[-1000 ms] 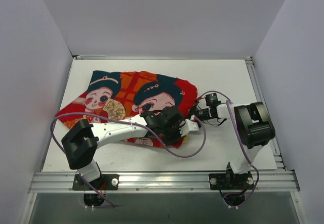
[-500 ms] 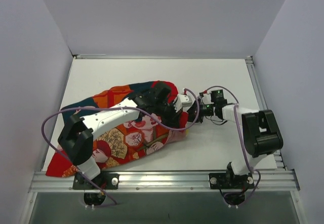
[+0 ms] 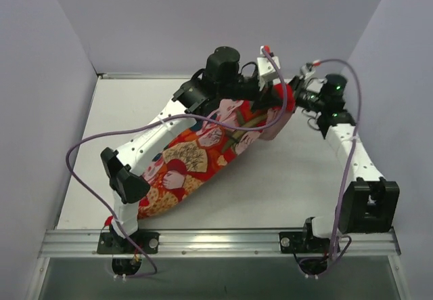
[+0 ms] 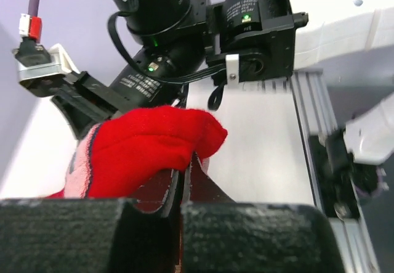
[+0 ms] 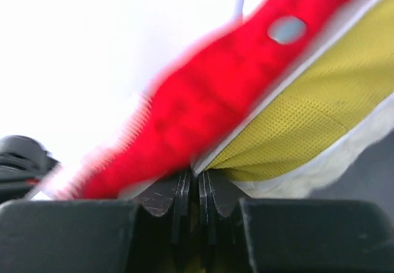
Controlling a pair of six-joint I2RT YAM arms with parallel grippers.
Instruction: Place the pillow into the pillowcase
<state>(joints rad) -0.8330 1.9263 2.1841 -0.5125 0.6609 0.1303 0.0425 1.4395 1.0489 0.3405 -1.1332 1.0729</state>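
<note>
Up near the back wall, your left gripper (image 4: pixel 183 187) and right gripper (image 5: pixel 197 190) are each pinched tight on the red mouth edge of the pillowcase (image 3: pixel 196 161), which hangs slanting down toward the near left of the table (image 3: pixel 298 178). The pillow (image 5: pixel 308 125) sits inside, its yellow band showing right at the right jaws. Watch that thin hem: each bite looks small, so the load could pull it free in a shake. The right jaws may also be catching the band, which would stop the pillow sliding deeper. The purple cable (image 3: pixel 76 150) crosses the cloth and could snag. You get no readable writing, only a cartoon print.
</note>
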